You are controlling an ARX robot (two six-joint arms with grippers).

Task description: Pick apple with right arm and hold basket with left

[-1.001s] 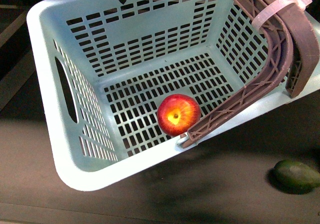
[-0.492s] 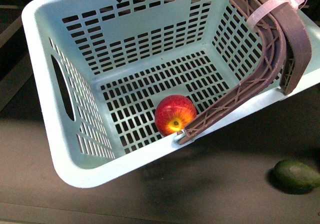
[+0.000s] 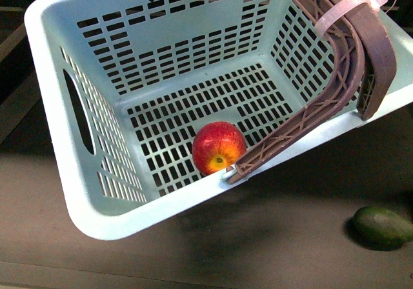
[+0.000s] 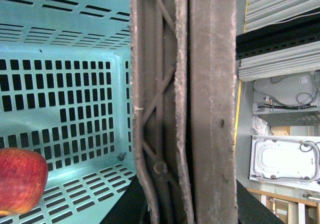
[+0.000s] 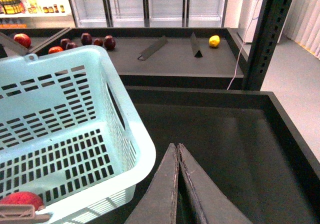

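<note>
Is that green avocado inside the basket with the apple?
No, the avocado lies on the dark surface outside the basket, and only the apple sits on the basket's floor.

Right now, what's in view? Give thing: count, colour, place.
basket: 1, light teal, tilted over the shelf
handle: 1, brown, swung across the basket's right side
zip tie: 1, white, around the handle
apple: 1, red with a yellow patch, on the basket floor against the near wall, by the handle's end
avocado: 1, dark green, on the shelf outside the basket
shelf: 1, dark, under everything
red fruit: several, on the far shelf
yellow fruit: 1, on the far shelf
dividers: 2, dark, on the far shelf
right jaws: shut, empty, outside the basket
left jaws: dark, flanking the handle, apparently closed on it
</note>
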